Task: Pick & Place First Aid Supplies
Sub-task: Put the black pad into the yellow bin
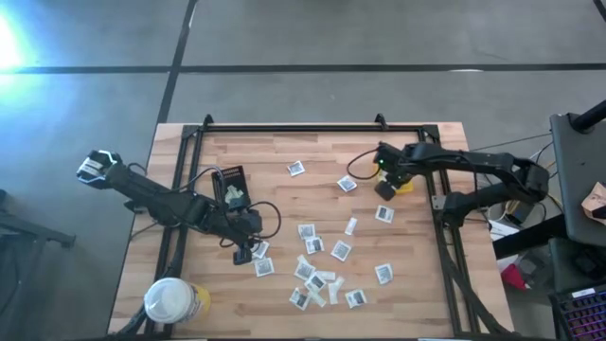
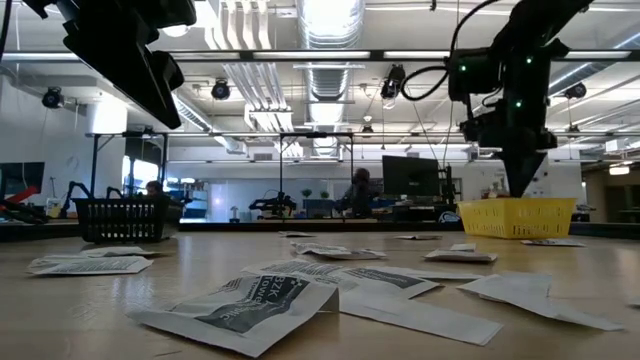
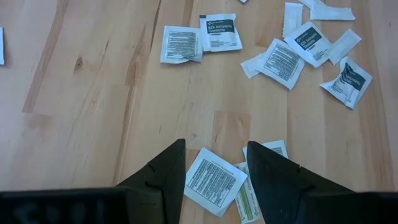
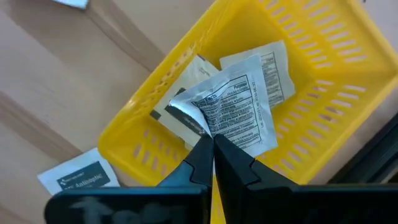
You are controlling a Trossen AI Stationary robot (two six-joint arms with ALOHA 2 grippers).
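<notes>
Wooden tabletop [image 1: 284,161] carries the scattered first aid packets [image 1: 322,260], most lying loose near its middle and front. One packet [image 4: 239,109] hangs pinched in the clenched right gripper [image 4: 213,149] directly over the yellow bin [image 4: 336,81], where two others already lie, so it looks ready to be dropped. Left gripper [image 3: 214,165] hovers with fingers spread astride a face-down packet [image 3: 213,182], seemingly lined up to take it next.
</notes>
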